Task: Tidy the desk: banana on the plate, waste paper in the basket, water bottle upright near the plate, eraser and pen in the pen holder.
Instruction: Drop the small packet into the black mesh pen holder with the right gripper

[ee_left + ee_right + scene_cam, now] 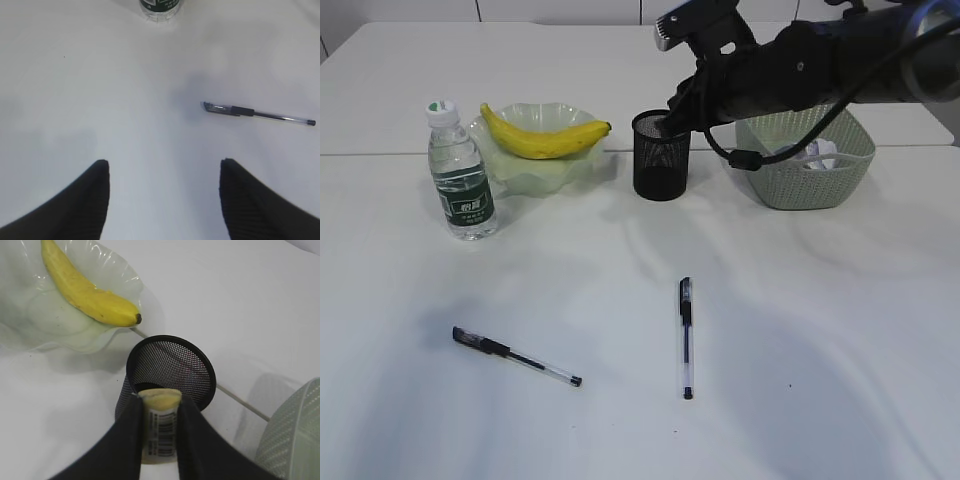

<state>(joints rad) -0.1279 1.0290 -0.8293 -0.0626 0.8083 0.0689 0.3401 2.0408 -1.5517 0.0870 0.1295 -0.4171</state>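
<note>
White bench (620, 420) is carrying all the things. The right claw (159, 432) is hanging just over the black mesh pen holder (661, 156), which is standing near the far edge of the bench, about midway along it. This claw is pinching the eraser (160, 427), a pale block with a barcode sticker, between its two black fingers (131, 440). The eraser is sitting right above the near rim of the pen holder's open top.

The left claw (164, 200) is spread wide with nothing between its fingers, hovering above bare bench. A pen (257, 113) is lying flat on the bench ahead of it and off to one side, well apart from it.

Two pens are lying toward the near edge of the bench: one (515, 356) closer to the left edge, lying slanted, and another (686, 336) near the middle, pointing from the near edge to the far edge.

The banana (544, 135) is lying on the pale green plate (535, 170) near the far edge, toward the left. The water bottle (461, 172) is standing upright just beside the plate, on its left side.

The green basket (810, 165) is sitting beside the pen holder toward the right edge, and white crumpled paper (822, 155) is showing inside it.
</note>
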